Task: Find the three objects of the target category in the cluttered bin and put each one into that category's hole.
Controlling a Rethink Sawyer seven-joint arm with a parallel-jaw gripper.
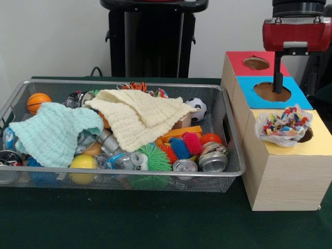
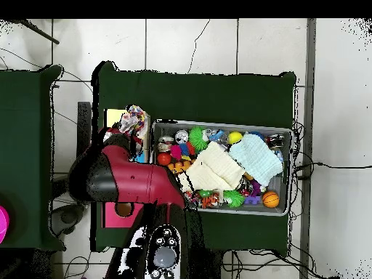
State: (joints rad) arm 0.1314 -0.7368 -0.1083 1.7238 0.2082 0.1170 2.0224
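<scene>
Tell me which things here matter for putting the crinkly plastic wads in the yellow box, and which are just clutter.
Job:
plastic wad, resting on the yellow box by its hole
wire bin
gripper

Clutter:
yellow cloth
mint cloth
silver cans
spiky balls
blue box
red box

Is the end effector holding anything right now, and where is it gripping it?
Nothing visible: the end effector hangs over the blue box, while the plastic wad rests on the yellow box.

A wire bin (image 1: 228,122) fills the frame's left. Three boxes line the right. A plastic wad (image 1: 285,125) rests on the nearest box (image 1: 282,171), beside its hole (image 1: 306,135).
</scene>
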